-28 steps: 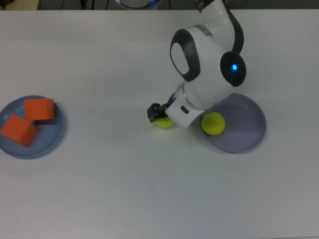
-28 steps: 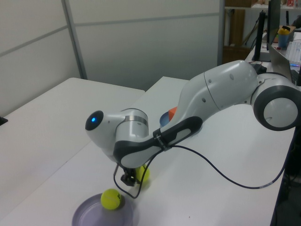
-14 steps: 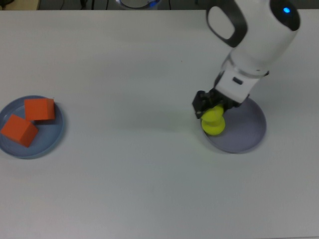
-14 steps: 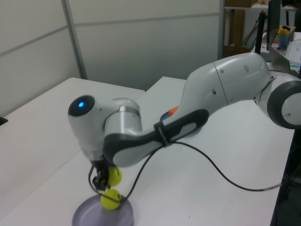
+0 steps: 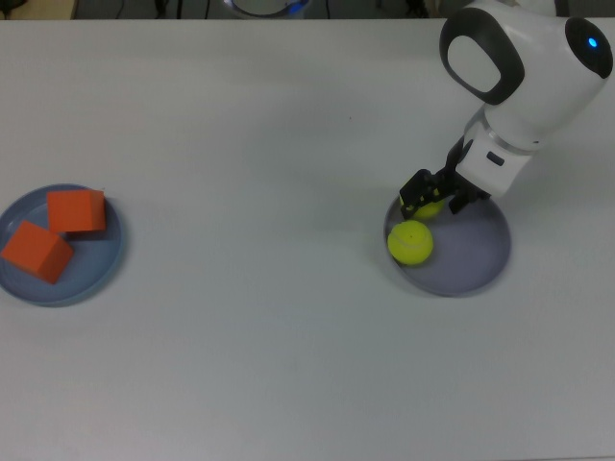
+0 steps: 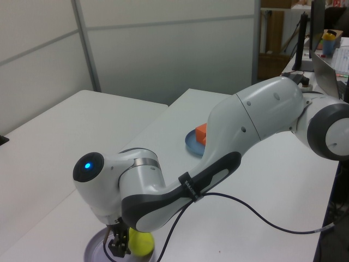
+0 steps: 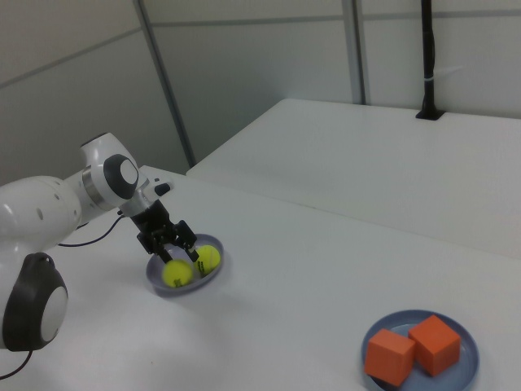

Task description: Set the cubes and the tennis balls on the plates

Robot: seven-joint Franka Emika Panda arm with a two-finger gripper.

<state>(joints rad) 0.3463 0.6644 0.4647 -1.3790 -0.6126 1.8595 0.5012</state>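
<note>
White surface (image 5: 269,365): gripper (image 5: 434,197) hangs over the lavender plate (image 5: 476,269), fingers spread either side of a tennis ball (image 7: 207,258).

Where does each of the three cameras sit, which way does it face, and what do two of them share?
Top view: overhead, facing straight down on the white table; shows the arm's wrist and gripper.
Left view: raised, near the lavender plate, facing along the arm.
Right view: raised, near the blue plate with orange cubes, facing the gripper.
Top and right views share both tennis balls.
</note>
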